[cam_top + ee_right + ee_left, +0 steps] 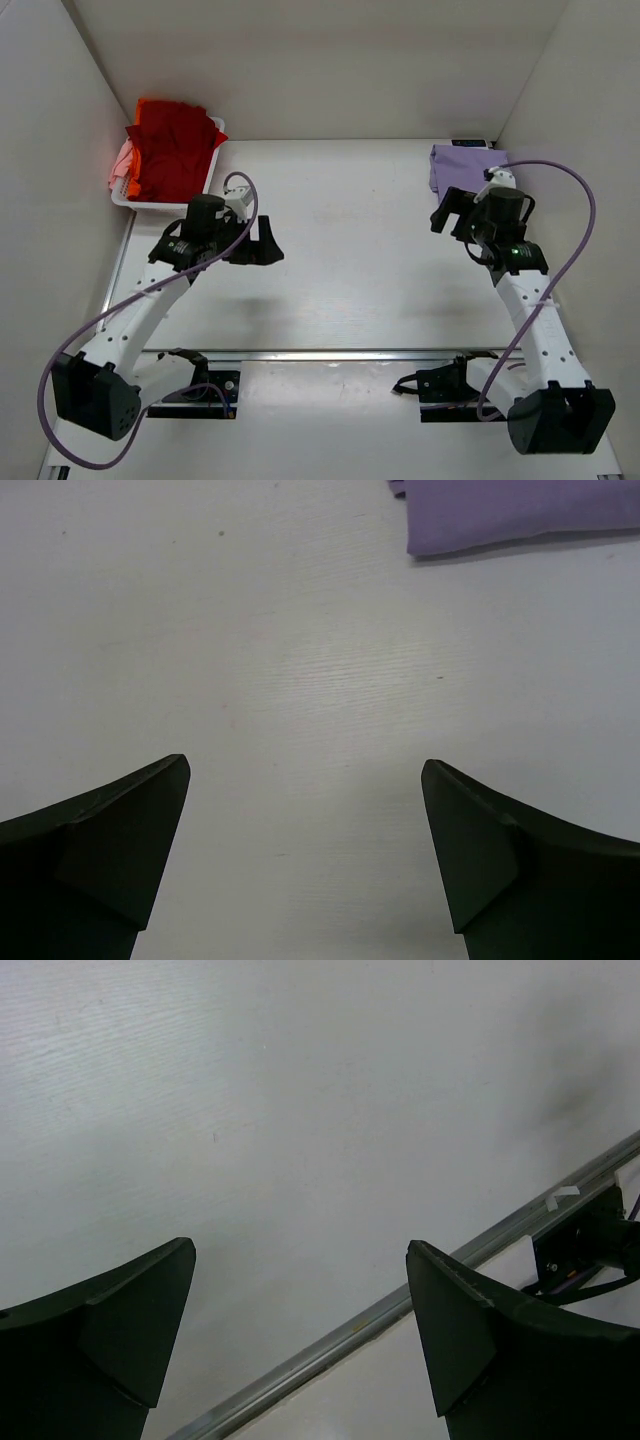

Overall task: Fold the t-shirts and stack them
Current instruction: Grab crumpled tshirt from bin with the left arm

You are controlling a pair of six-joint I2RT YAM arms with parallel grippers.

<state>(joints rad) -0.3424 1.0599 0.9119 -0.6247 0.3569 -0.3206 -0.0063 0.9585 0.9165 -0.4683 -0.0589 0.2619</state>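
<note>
T-shirts were found divided: the dark red cloth shirt point(172, 150) was heaped in the white slatted plastic basket point(160, 206) at far left, apparently awaiting folding, the lavender cloth shirt point(460, 168) was laid folded at far right, presumably as stack base, and the left gripper point(262, 243) and right gripper point(447, 212) were held spread and empty.

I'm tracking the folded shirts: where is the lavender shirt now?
In the top view the lavender shirt lies folded at the far right of the table, just beyond the open right gripper.
</note>
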